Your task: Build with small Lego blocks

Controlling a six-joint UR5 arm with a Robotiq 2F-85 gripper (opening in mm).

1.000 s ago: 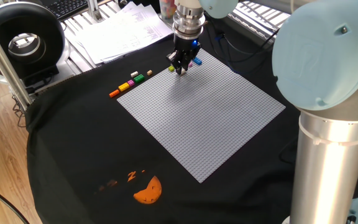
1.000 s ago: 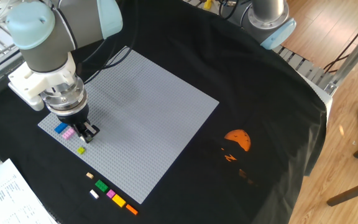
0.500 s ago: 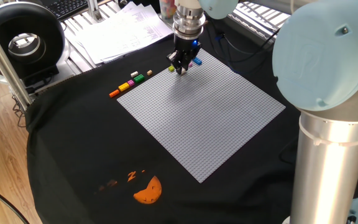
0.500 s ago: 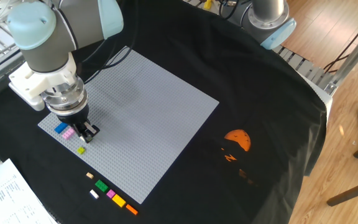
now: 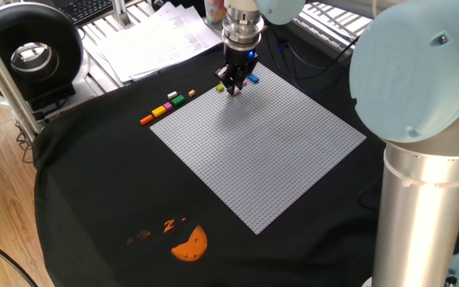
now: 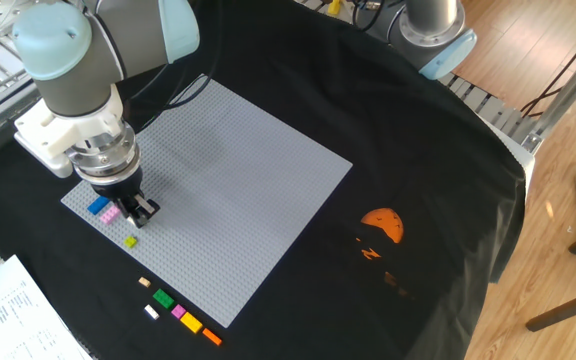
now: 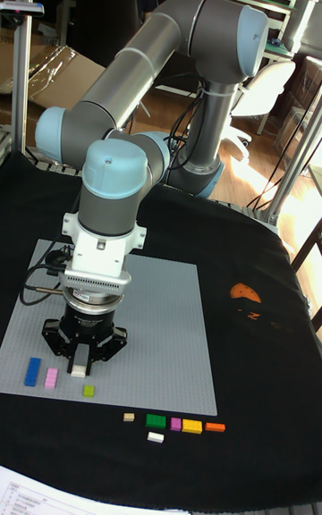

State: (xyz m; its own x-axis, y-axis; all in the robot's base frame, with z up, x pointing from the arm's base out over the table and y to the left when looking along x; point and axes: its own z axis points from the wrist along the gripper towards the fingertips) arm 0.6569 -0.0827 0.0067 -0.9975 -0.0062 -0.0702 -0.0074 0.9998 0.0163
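**Gripper low over the plate's corner, bricks close by**

Nearest the tall camera, off the plate's front edge, a row of loose bricks [image 7: 179, 426] was laid on the black cloth: tan, green, pink, yellow, orange, with a white one just in front. Beyond that edge, on the grey plate [image 7: 170, 336] itself, a small green brick [image 7: 88, 391] was seated just ahead of the gripper [image 7: 85, 361], with a pink brick [image 7: 51, 377] and a blue brick [image 7: 34, 370] beside it toward the plate's corner, their long axes parallel.

The gripper was held low over the plate, close above the studs. Its jaws were nearly closed, holding a small white brick.

From the other fixed view the green brick [image 6: 130, 241] was seen apart from the fingertips; in the remaining fixed view that gap was also visible.
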